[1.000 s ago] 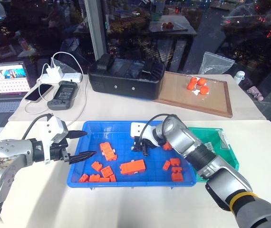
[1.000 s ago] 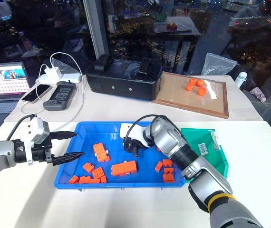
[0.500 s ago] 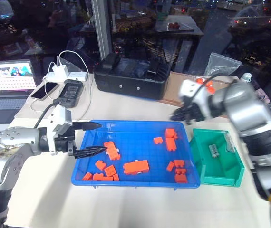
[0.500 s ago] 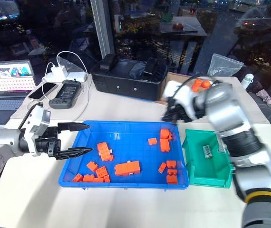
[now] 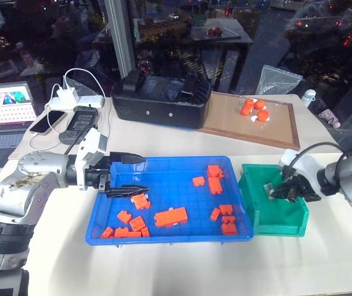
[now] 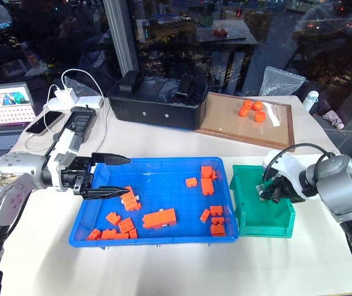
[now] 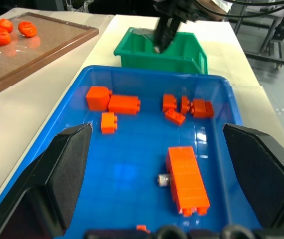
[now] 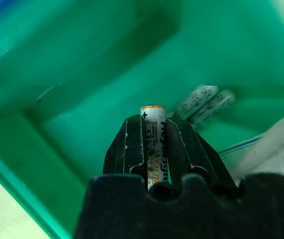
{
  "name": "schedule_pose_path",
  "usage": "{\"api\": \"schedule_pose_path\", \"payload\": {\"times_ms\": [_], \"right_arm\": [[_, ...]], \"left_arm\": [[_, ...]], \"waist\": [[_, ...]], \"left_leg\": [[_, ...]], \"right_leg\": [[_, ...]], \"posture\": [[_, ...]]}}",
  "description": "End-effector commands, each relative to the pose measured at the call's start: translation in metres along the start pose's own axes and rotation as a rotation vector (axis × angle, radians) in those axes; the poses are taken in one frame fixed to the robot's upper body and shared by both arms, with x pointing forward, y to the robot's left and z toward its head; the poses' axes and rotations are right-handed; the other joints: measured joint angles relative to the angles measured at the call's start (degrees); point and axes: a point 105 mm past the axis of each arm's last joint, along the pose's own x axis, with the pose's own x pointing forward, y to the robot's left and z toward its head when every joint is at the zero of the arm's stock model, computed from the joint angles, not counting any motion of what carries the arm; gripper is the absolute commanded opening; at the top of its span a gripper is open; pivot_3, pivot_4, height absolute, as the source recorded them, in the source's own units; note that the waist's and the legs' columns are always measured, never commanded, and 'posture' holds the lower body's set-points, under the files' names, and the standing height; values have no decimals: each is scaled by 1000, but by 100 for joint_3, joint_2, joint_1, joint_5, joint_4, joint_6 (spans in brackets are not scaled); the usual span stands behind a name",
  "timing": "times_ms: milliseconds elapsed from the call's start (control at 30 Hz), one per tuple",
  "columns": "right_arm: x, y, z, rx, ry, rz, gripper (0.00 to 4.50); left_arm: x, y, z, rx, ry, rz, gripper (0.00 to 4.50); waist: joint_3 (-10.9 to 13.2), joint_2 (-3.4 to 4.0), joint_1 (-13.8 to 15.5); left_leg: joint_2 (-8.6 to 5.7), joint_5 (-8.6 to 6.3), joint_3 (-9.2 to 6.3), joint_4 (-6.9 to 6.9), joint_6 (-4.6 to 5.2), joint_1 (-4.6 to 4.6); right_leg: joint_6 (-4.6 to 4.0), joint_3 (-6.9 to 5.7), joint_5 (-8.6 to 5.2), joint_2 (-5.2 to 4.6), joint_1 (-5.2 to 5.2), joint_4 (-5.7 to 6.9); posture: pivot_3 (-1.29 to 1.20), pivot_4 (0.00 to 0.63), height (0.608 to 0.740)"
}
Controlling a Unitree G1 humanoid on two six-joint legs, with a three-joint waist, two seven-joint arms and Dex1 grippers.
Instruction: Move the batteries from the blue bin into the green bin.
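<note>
A: Right gripper (image 8: 153,130): a battery (image 8: 154,130) is seen pinched between the two black ribbed fingers, a silver-white cylinder with a gold cap. A plus sign is printed near the cap; the remaining lettering along its side cannot be read. It is held inside the green bin (image 5: 273,216), a deep rectangle of smooth, glossy plastic.

B: Anything noted beyond the fingertips?

A: Two more batteries (image 8: 206,100) are seen lying side by side on the bin floor just past the tip of the held one, blurred. A strip of clear plastic is seen beside them.

B: Left gripper (image 5: 134,175)?

A: Its tapered black fingers are spread wide and nothing is held. It is poised over the near-left part of the blue bin (image 5: 170,234), a shallow tray with a gridded floor and raised rim. Ahead of the fingers, orange bricks (image 7: 186,178) with studded tops are scattered. One small silver battery end (image 7: 163,179) is seen touching the long brick, between the fingers.
</note>
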Motion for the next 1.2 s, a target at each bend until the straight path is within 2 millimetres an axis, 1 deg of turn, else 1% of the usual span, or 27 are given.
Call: {"api": "schedule_pose_path", "payload": {"times_ms": [33,67,100,133,167,200,233,267,300,367,400,433,467,533,633,833,933,1000,1067,1100,1200], "right_arm": [[-21,-9,24,-38,-83,-65,1815],[-23,-10,27,-47,-87,-69,2198],[-29,-8,35,-86,-97,-67,2437],[-35,-4,47,-120,-120,-48,2789],[-41,4,65,-157,-166,-12,3217],[-46,14,83,-202,-212,26,3466],[-48,22,96,-246,-244,55,3918],[-48,29,107,-300,-267,75,4253],[-43,39,120,-373,-299,102,4460],[-31,56,137,-453,-339,157,4460],[-18,70,142,-477,-346,219,4460],[-10,79,145,-487,-347,261,4460],[0,89,146,-494,-339,303,4460],[26,110,141,-577,-297,389,4460],[49,130,135,-655,-263,459,4460],[73,147,129,-728,-234,498,4460],[82,152,132,-726,-237,495,4460],[86,153,133,-718,-237,485,4460],[86,150,136,-701,-247,465,3923],[84,149,137,-696,-252,462,3778],[76,146,141,-687,-271,458,2704]], "left_arm": [[-7,0,3,38,27,10,4500],[-7,0,2,34,28,9,4500],[-8,-2,0,32,40,3,4500],[-10,-4,-2,30,53,0,4500],[-11,-5,-4,28,69,-2,4500],[-13,-5,-6,28,82,3,4500],[-14,-4,-7,25,89,10,4500],[-15,-4,-8,21,95,16,4500],[-16,-4,-11,19,108,19,4500],[-19,-7,-16,12,134,17,4500],[-21,-9,-21,8,167,21,4500],[-23,-10,-25,5,190,24,4500],[-25,-11,-28,8,212,26,4500],[-29,-16,-29,-3,224,29,4500],[-34,-23,-26,-14,221,37,4500],[-44,-33,-26,-38,243,69,4500],[-44,-34,-25,-39,240,77,4500],[-42,-34,-23,-37,234,81,4500],[-42,-33,-23,-36,234,82,4500],[-42,-33,-23,-36,234,83,4500],[-41,-32,-23,-34,232,82,4500]], "waist": [[0,1,12],[0,1,15],[0,1,24],[2,4,26],[4,9,21],[10,19,5],[12,24,0],[12,25,-3],[11,22,5],[3,2,4],[0,-3,9],[-2,-5,9],[-1,-4,19],[-1,-4,44],[-1,-4,98],[-1,-2,86],[-1,-2,83],[-1,-2,78],[-1,-2,78],[-1,-2,78],[-1,-2,76]], "left_leg": [[0,0,0,1,0,0],[0,0,-1,2,0,0],[-1,0,-1,3,0,0],[0,0,0,3,0,-1],[0,0,0,3,0,-2],[0,0,1,2,-1,-2],[1,-1,0,0,0,-3],[2,-1,0,-1,0,-2],[4,-1,-2,-4,0,1],[11,-1,-5,-8,-1,15],[14,-3,-5,-9,-2,20],[14,-3,-4,-10,-3,18],[15,-3,-2,-10,-3,16],[8,-2,1,-4,-3,-12],[9,-2,-2,10,-3,-26],[14,-3,-1,33,-4,-23],[25,-3,1,36,-6,-14],[30,-7,5,39,-13,-13],[30,-8,6,41,-15,-14],[30,-8,6,41,-15,-15],[31,-4,7,40,-8,-16]], "right_leg": [[0,0,0,0,1,0],[1,-1,0,0,1,-1],[1,0,0,0,1,-1],[1,-1,0,0,1,-2],[1,-1,-1,-1,-1,-3],[1,1,0,-2,-4,-3],[0,4,0,-1,-6,-2],[0,3,0,0,-8,-1],[-2,2,-1,4,-7,0],[-9,-5,-5,12,-6,-2],[-13,-7,-8,14,-6,-3],[-13,-10,-8,12,-6,-2],[-15,-9,-7,10,-6,-2],[-13,-8,-6,2,-15,5],[-10,-20,-5,1,-16,3],[-8,-26,-3,-1,-28,7],[-38,-32,-12,1,-25,10],[-42,-31,-8,3,-25,11],[-33,-31,-2,4,-25,15],[-30,-31,0,4,-26,15],[-20,-31,5,5,-27,14]], "posture": [[0,150,735],[0,150,735],[0,150,735],[0,150,735],[0,150,735],[0,150,735],[0,150,735],[0,150,735],[0,150,735],[0,150,735],[0,150,735],[0,150,735],[0,150,735],[0,150,735],[0,150,735],[0,150,735],[0,150,735],[0,150,735],[0,150,735],[0,150,735],[0,150,735]]}}
